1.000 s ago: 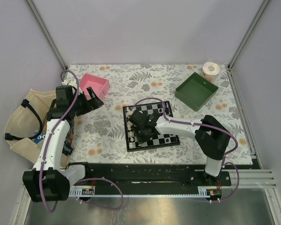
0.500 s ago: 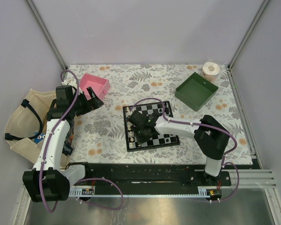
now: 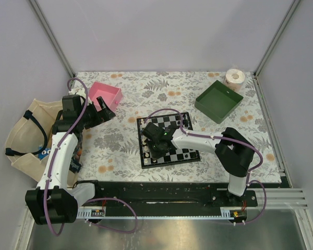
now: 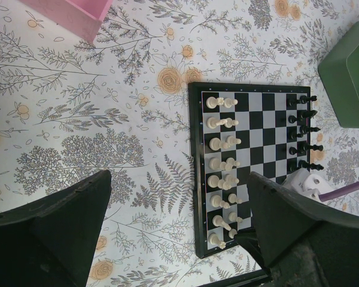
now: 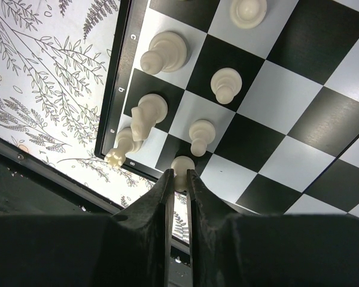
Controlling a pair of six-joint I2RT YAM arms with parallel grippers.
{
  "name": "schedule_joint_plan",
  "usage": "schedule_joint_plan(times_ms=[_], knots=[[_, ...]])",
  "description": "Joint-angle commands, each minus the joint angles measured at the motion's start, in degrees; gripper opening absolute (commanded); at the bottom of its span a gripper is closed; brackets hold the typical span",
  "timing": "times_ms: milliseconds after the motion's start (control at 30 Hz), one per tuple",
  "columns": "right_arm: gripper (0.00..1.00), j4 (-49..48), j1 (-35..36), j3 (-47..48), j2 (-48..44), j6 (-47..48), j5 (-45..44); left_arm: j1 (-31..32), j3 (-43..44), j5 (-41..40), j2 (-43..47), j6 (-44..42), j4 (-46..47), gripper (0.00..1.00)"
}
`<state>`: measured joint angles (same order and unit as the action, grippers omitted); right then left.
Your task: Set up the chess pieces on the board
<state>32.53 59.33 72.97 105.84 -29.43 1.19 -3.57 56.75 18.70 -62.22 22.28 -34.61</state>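
Note:
The chequered board [image 3: 185, 154] lies mid-table; it also shows in the left wrist view [image 4: 269, 119] and the right wrist view [image 5: 299, 113]. Cream-white chess pieces [image 4: 221, 161] stand in two columns on its left side and black ones [image 4: 304, 128] on its right. My right gripper [image 5: 179, 174] is shut on a cream-white pawn [image 5: 181, 164] over the board's near left corner, next to other white pieces [image 5: 165, 52]. In the top view it is over the board's left part [image 3: 157, 147]. My left gripper [image 3: 105, 112] is open and empty by the pink tray [image 3: 105, 96], high above the cloth.
A green tray [image 3: 218, 100] stands at the back right with a tape roll [image 3: 235, 78] behind it. A cream cloth bag [image 3: 23, 135] lies off the table's left edge. The black base rail [image 3: 161, 194] runs along the near edge.
The right gripper has shifted slightly over the board's near left corner. The left arm has not moved.

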Motion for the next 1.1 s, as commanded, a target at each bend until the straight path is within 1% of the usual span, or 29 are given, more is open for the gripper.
schedule_joint_plan(times_ms=[0,33,100,167,400,600,767,867,967,1067], knots=[[0.22,-0.3,0.8,1.8,0.2,-0.1,0.0,-0.2,0.4,1.3,0.3,-0.5,1.7,0.99],[0.25,-0.1,0.8,1.9,0.1,0.0,0.4,-0.2,0.4,1.4,0.3,-0.5,1.7,0.99],[0.26,0.0,0.8,1.9,0.1,0.1,0.4,-0.2,0.4,1.3,0.3,-0.5,1.7,0.99],[0.32,0.1,0.8,2.0,-0.2,0.3,0.4,-0.1,0.4,1.4,0.3,-0.5,1.7,0.99],[0.37,0.4,0.8,2.1,-1.7,0.8,0.4,-0.2,0.4,1.3,0.1,-0.6,1.7,0.99],[0.45,1.7,0.8,1.6,-5.1,2.2,-0.8,-0.2,0.4,1.1,0.2,-0.5,1.7,0.99],[0.6,1.2,0.8,-1.8,-12.3,3.6,-5.2,-0.2,0.3,0.8,0.2,-0.5,1.8,0.99],[0.73,0.1,0.5,-4.1,-17.7,4.0,-8.2,-0.2,0.3,0.6,0.1,-0.6,1.7,0.99],[0.79,-0.2,-0.3,-5.6,-21.0,4.2,-11.5,-0.2,0.3,-0.2,0.1,-0.5,1.7,0.99],[0.9,-0.1,-1.5,-7.0,-22.8,4.6,-14.9,-0.1,0.2,-0.7,-0.1,-0.4,1.7,0.99]])
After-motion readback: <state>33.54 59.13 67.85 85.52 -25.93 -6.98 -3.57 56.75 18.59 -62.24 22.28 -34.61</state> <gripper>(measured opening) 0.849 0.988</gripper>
